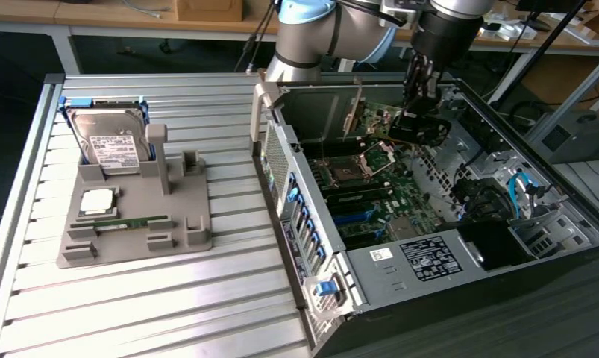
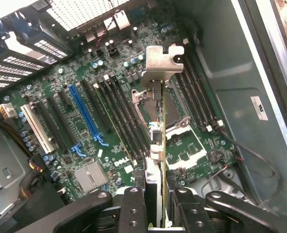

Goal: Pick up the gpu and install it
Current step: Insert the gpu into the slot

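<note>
The gpu (image 1: pixel 420 130) hangs inside the open computer case (image 1: pixel 309 224), over the upper part of the green motherboard (image 1: pixel 374 198), clear of the board. My gripper (image 1: pixel 417 112) reaches down from above and is shut on it. In the wrist view the gpu (image 2: pixel 159 127) is seen edge-on between my fingers (image 2: pixel 134 206), its silver bracket (image 2: pixel 163 60) at the far end. It hovers above the motherboard (image 2: pixel 80 141), over the CPU socket area and beside the black slots. The long blue slot (image 2: pixel 87 116) lies off to one side.
On the slatted table at the exterior view's left, a grey fixture (image 1: pixel 185 239) holds a hard drive (image 1: pixel 105 142), a CPU (image 1: pixel 98 200) and a RAM stick (image 1: pixel 130 221). Case walls, drive bays and cables (image 1: pixel 523 190) ring the motherboard.
</note>
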